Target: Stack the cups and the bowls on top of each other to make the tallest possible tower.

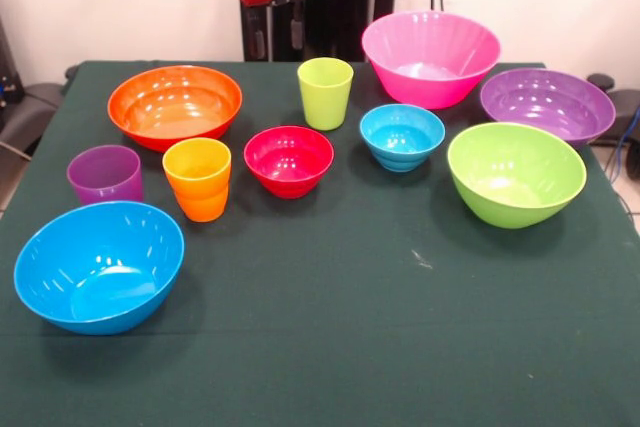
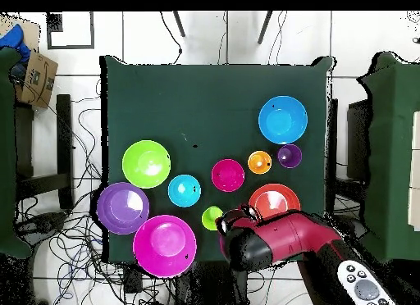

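All cups and bowls stand apart on the green table; nothing is stacked. The cups are lime green, orange and purple. The large bowls are orange, pink, purple, lime green and blue. The small bowls are red and light blue. My gripper is drawn back at the table's robot-side edge, between the green cup and the orange bowl, holding nothing.
The red and black arm lies over the table's robot-side edge, partly covering the orange bowl from above. Dark green cloth covers the table. Cables lie on the floor around it.
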Controlling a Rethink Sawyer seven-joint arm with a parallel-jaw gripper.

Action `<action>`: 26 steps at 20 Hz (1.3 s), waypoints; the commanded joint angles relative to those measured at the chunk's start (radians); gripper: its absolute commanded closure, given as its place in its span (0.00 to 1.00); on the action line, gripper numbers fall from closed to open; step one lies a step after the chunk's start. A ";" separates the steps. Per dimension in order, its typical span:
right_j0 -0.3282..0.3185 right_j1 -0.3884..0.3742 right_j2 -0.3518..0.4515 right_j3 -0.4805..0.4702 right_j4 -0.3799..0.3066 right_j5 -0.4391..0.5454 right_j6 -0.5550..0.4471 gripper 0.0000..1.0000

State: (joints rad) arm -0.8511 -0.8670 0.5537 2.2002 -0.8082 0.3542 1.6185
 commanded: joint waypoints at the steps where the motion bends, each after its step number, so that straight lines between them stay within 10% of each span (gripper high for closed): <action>1: 0.059 0.099 -0.076 -0.003 -0.106 -0.077 0.085 0.00; 26: 0.155 0.097 -0.168 0.040 -0.020 -0.178 0.121 0.00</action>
State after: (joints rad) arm -0.7155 -0.7789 0.3883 2.2098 -0.8489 0.2060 1.6187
